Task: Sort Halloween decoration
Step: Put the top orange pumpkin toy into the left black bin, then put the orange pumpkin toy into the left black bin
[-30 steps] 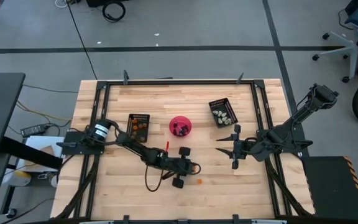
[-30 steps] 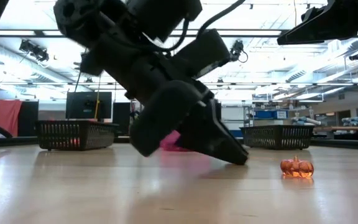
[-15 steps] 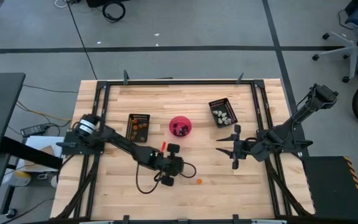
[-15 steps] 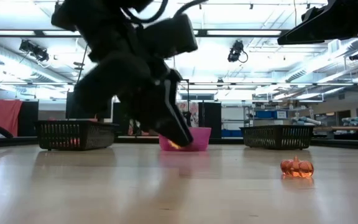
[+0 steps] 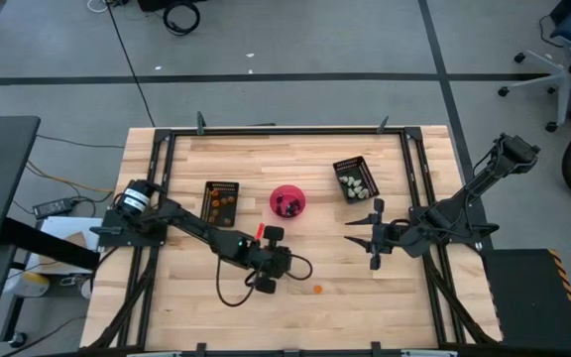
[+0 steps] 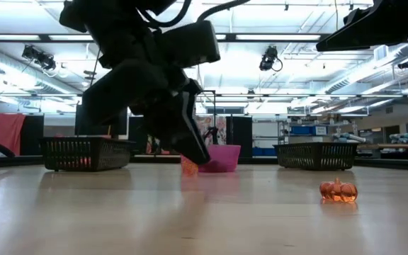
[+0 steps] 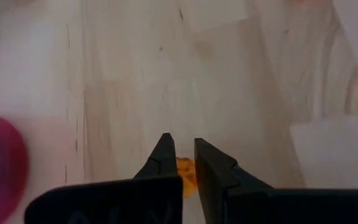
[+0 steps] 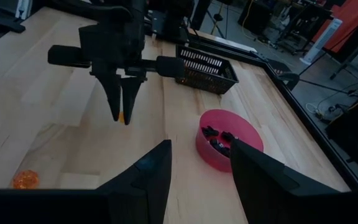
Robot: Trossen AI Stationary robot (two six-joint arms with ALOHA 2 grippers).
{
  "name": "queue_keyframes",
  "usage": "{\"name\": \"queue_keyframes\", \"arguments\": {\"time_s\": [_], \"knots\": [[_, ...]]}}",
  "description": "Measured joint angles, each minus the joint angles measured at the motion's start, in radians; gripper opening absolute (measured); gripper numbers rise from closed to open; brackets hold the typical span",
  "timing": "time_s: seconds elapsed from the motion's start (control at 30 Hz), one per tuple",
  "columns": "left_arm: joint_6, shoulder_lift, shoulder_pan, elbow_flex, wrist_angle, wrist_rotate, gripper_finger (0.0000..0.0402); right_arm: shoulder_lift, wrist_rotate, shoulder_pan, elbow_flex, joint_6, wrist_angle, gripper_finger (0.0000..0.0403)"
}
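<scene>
My left gripper (image 7: pixel 184 163): fingers narrow, pinching an orange trinket (image 7: pixel 186 174), at 7 o'clock from the pink bowl (image 5: pixel 287 201). My right gripper (image 5: pixel 360 236): fingers wide, empty. Second orange pumpkin (image 5: pixel 317 290) on table, 5 o'clock of bowl

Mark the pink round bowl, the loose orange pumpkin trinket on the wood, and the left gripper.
pink round bowl (image 8: pixel 229 138): right wrist view, on its near outer wall.
loose orange pumpkin trinket (image 6: pixel 338 190): low view, centre of its body.
left gripper (image 7: pixel 184 163): left wrist view, between the fingertips, which pinch an orange trinket.
</scene>
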Motion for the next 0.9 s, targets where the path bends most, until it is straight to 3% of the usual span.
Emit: {"name": "queue_keyframes", "arguments": {"time_s": [0.3,0.7,0.9], "knots": [[-0.049,-0.002,0.000,0.000,-0.125,-0.002,0.0015,0.000,-0.001,0.000,0.000,0.000,0.000,0.0167],[-0.107,-0.036,-0.011,0.000,-0.155,-0.032,0.0009,0.000,-0.003,0.000,0.000,0.004,-0.003,0.0167],[-0.140,-0.096,-0.037,-0.075,-0.034,-0.091,0.0001,0.000,-0.016,0.011,0.000,0.015,-0.013,0.0167]]}}
